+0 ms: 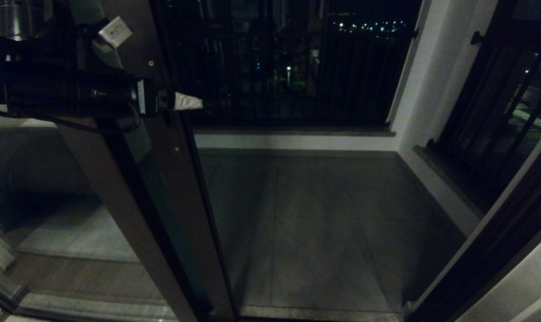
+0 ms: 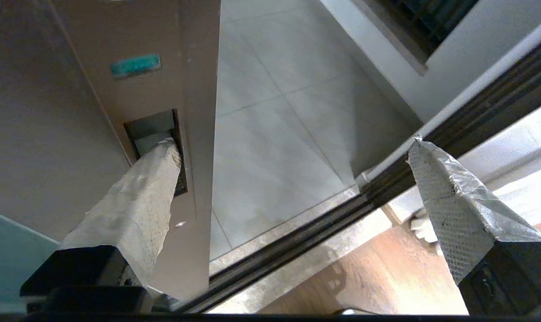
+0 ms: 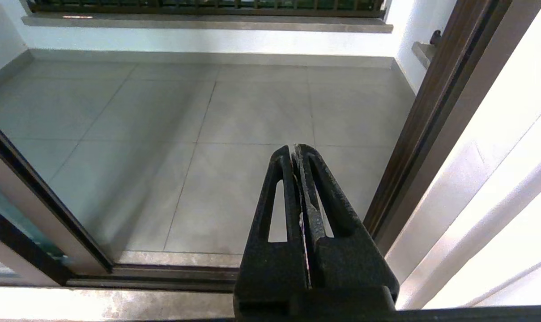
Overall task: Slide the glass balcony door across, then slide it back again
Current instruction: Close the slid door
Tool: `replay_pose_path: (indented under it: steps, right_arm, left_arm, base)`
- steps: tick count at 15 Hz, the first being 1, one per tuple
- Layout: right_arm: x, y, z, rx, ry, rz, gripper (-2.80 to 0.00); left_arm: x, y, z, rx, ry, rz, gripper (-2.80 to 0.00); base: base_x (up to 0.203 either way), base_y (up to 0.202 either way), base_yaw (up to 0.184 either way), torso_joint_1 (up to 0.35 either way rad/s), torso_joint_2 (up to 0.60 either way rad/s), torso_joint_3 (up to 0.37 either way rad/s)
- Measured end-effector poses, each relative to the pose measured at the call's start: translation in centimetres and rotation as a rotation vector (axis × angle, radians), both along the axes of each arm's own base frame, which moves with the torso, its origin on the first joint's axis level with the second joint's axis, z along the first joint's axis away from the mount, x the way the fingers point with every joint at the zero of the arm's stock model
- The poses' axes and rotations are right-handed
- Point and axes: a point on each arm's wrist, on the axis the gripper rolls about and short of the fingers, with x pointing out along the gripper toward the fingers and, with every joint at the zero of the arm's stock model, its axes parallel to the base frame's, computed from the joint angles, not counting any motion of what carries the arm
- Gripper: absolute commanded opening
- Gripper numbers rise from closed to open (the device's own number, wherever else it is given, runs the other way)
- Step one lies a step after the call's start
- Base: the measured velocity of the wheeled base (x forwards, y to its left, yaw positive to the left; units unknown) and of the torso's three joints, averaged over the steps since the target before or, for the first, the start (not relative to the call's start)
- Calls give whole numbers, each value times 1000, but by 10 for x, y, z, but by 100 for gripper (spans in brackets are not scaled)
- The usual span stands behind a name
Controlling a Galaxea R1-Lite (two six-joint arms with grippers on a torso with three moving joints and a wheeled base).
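The glass balcony door stands at the left of the opening, its dark brown stile running from top to floor with small screws in it. My left gripper is at that stile at upper left and is open. In the left wrist view one taped fingertip sits inside the recessed handle slot of the door, while the other finger hangs free over the opening. My right gripper is shut on nothing, held low in front of the doorway; the head view does not show it.
The doorway opens onto a grey tiled balcony floor with a dark railing behind. The floor track crosses the threshold. A brown door jamb bounds the right side. A plain brown stile stands left of the door.
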Motion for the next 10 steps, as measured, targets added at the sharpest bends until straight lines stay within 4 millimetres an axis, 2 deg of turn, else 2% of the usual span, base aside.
replay_pose_path:
  steps: [10]
  right_arm:
    - [0, 0, 0, 0, 0, 0, -280]
  left_arm:
    - [2, -17, -1, 11, -30, 2, 0]
  base:
    - [0, 0, 0, 0, 0, 0]
